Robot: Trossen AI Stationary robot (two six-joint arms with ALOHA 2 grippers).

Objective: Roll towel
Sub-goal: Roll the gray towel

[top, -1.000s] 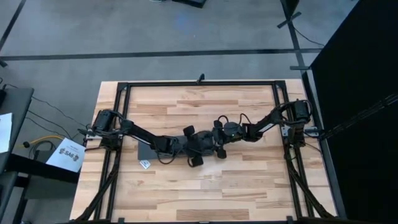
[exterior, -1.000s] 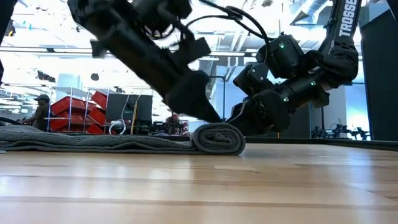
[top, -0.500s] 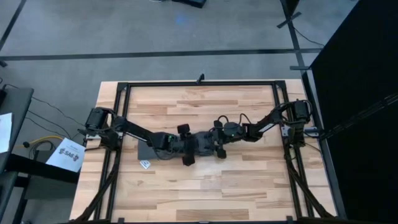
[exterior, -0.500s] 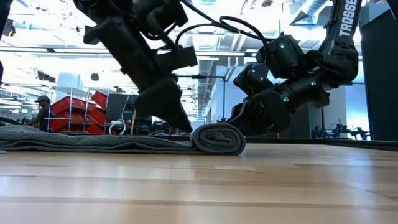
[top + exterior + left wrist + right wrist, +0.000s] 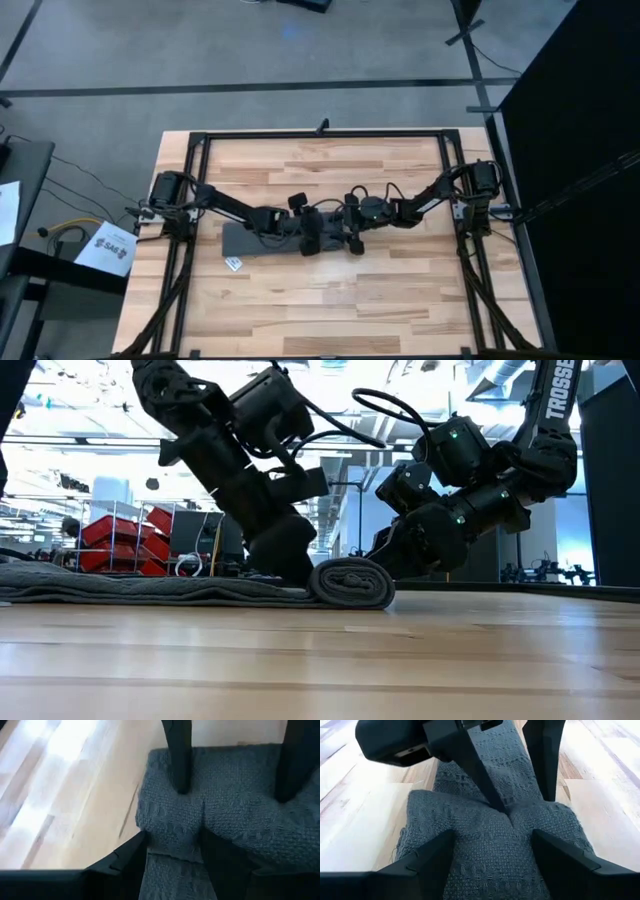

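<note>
Low view, towel [image 5: 200, 588] part rolled, both grippers spread at roll

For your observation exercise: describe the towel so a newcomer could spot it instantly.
On the wooden table, look at the middle where the two arms meet. The towel lies there, dark grey, flat toward the left and rolled up at its right end; it is the only cloth.

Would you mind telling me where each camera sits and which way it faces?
High: overhead, straight down on the table; both arms meet over the towel.
Low: table height, level across; the rolled end, both arms.
Left wrist: past the open left gripper onto the roll.
Right wrist: past the open right gripper onto the roll.
Both wrist views show the other arm's fingers.
</note>
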